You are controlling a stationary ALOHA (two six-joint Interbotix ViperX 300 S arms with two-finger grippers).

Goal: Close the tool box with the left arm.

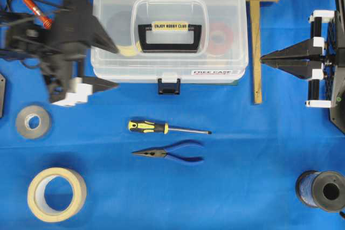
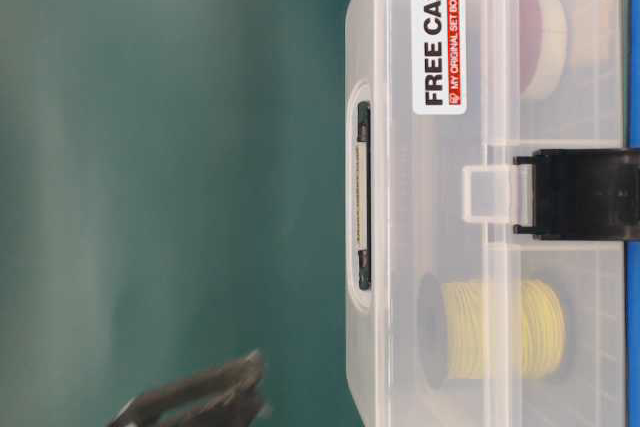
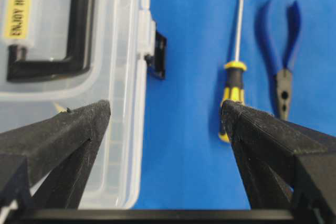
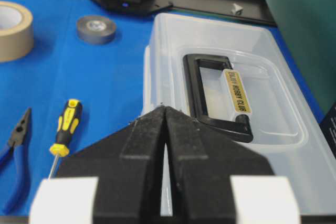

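The clear tool box stands at the back middle of the blue table with its lid lying flat on the base. Its black handle is folded down and its dark latch hangs at the front. My left gripper is open and empty at the box's left front corner, one finger over the lid edge and one over the table. In the left wrist view the gripper straddles the box's front wall. My right gripper is shut and empty, just right of the box, which also shows in the right wrist view.
A wooden mallet lies between the box and my right gripper. A screwdriver and blue pliers lie in front of the box. A grey tape roll, a masking tape roll and a wire spool stand near the front.
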